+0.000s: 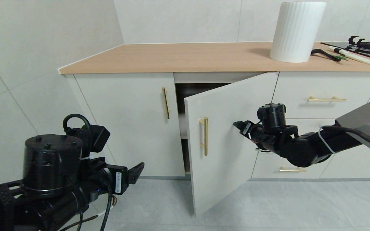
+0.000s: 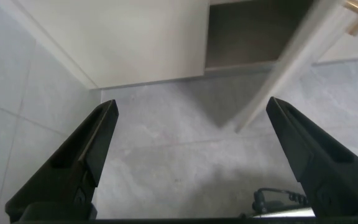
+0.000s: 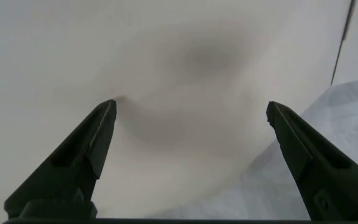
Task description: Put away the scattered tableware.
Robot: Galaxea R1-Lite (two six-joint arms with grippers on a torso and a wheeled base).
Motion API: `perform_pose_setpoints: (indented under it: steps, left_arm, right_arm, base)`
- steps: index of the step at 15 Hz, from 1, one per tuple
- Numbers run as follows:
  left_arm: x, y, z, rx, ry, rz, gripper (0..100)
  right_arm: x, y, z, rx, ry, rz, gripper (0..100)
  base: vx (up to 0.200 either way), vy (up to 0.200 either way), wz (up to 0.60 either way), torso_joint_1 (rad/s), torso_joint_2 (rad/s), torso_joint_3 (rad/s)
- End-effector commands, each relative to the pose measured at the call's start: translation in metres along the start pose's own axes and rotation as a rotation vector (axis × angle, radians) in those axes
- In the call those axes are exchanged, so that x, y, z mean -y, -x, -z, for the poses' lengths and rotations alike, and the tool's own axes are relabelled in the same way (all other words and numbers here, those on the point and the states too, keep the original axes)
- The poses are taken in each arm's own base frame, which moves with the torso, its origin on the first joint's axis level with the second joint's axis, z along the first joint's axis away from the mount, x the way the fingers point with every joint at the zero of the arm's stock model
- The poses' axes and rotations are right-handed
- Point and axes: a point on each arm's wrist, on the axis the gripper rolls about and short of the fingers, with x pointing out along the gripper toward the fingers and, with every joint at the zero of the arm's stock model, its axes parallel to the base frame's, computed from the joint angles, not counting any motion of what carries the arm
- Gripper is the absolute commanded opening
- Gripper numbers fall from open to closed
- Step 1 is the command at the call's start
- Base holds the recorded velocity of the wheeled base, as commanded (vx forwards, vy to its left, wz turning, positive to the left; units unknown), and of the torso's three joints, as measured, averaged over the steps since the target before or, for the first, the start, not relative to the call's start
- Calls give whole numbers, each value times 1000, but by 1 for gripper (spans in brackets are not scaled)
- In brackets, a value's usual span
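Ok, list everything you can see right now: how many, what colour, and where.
countertop: one, light wood, above the cabinets
ribbed container: one, white, upright on the countertop
utensils: several, black and cream, lying at the countertop's right end
open cabinet door: one, white, swung outward
shut cabinet door: one, white, left of the opening
drawers: at least two, white, right of the open door
handles: four, gold, on doors and drawers
floor: grey tile
left end effector: black, open, low over the floor
right end effector: black, open, facing the open door's front
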Motion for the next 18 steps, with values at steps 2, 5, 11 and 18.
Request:
perform_pose_setpoints:
  steps: [2, 5, 11, 18]
  left_arm:
    - [0, 0, 0, 0, 0, 0, 100]
    - [0, 0, 0, -2, -1, 0, 100]
    - [1, -2, 1, -7, 0, -1, 100]
    - [1, -2, 2, -10, 2, 0, 100]
  right_arm:
    - [3, -22, 0, 53, -41, 47, 100]
    - [6, -40, -3, 135, -53, 112, 100]
    - [31, -71, -23, 276, -91, 225, 100]
    - [29, -93, -32, 305, -106, 206, 100]
  base:
    - [0, 0, 0, 0, 0, 0]
    - [0, 0, 0, 0, 0, 0]
    - [0, 0, 0, 0, 0, 0]
    - [0, 0, 0, 0, 0, 0]
